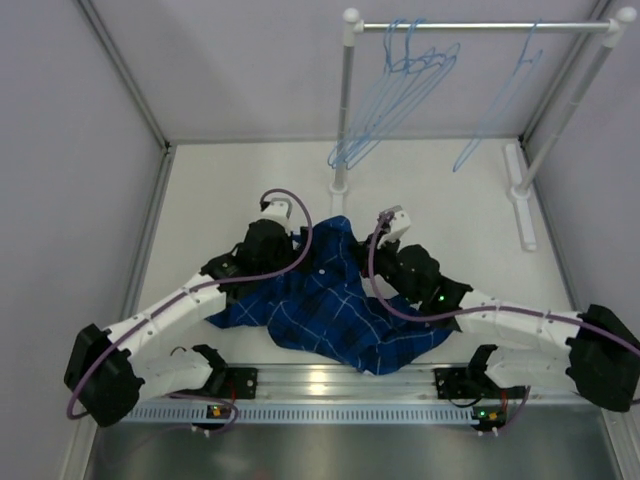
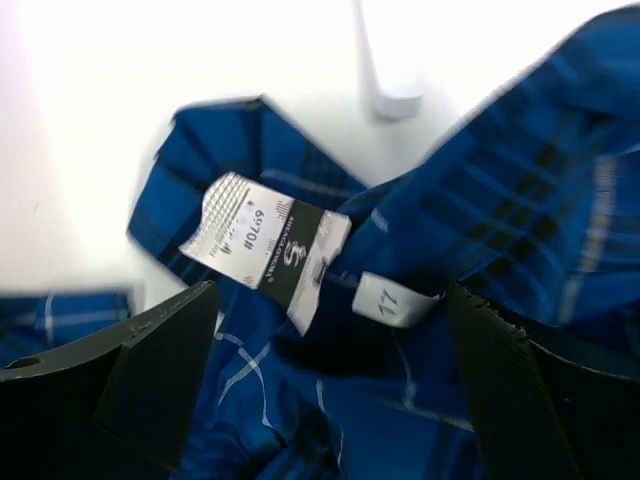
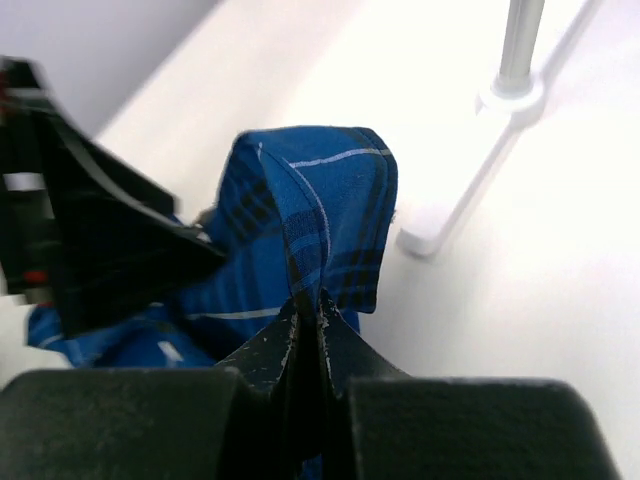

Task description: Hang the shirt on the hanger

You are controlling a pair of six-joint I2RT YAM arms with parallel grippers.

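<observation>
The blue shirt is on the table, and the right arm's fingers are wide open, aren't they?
Not quite. The shirt is on the table, but the right arm's fingers are pinched shut on a fold of it. The right wrist view shows this.

The table (image 1: 230, 200) is being overlooked from above and behind the arm bases (image 1: 215, 385), facing downward. The shirt (image 1: 330, 300) is being framed at very close range by both wrist cameras and is being shared by all three views.

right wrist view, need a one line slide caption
The right jaws shut on a raised fold of the blue plaid shirt, with the rack's white foot behind.
</observation>
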